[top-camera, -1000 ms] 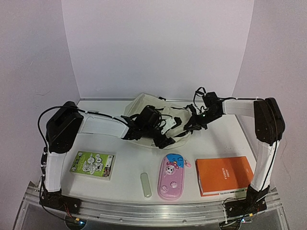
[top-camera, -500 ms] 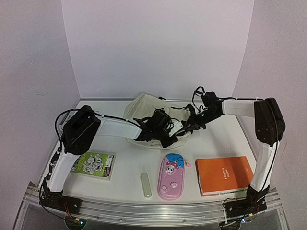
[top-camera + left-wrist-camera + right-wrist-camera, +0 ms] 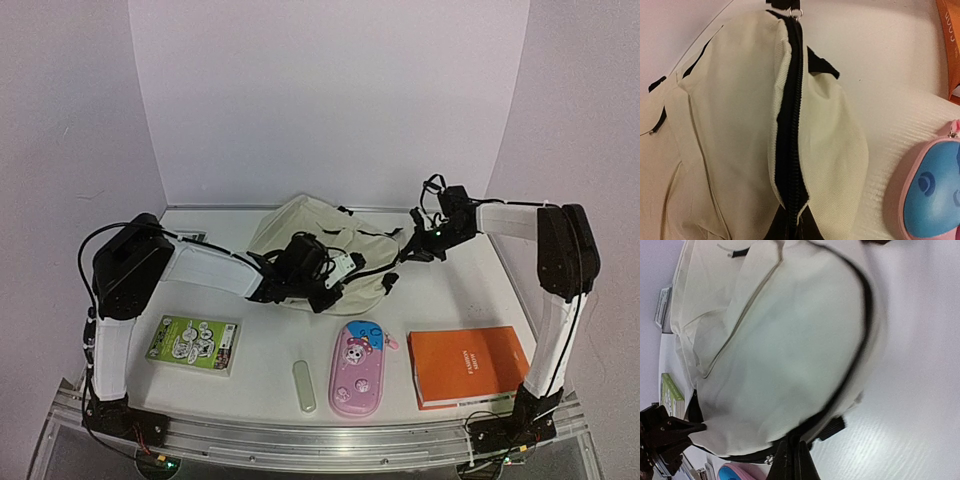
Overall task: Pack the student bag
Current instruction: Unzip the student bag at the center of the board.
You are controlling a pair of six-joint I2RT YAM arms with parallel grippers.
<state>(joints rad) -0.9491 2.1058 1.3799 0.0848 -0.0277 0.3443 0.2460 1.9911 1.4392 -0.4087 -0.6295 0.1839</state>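
Note:
The student bag (image 3: 330, 232), cream fabric with a black zipper, lies at the back middle of the table, stretched between both arms. My left gripper (image 3: 330, 286) is at its near edge. In the left wrist view the bag (image 3: 735, 125) fills the frame and my left gripper (image 3: 792, 227) is shut on the zipper seam at the bottom. My right gripper (image 3: 415, 250) is at the bag's right end. In the right wrist view the bag (image 3: 785, 340) is blurred, and my right gripper (image 3: 794, 456) is shut on its black zipper edge.
Along the near side lie a pink cartoon pencil case (image 3: 357, 368), an orange book (image 3: 467, 365), a green booklet (image 3: 193, 342) and a small pale green bar (image 3: 304, 386). A black strap end (image 3: 390, 281) sticks out beside the bag. White walls close the back and sides.
My left gripper has shut on the bag's zipper seam. The right gripper has drawn back to the right, and the bag now lies flatter and more stretched out.

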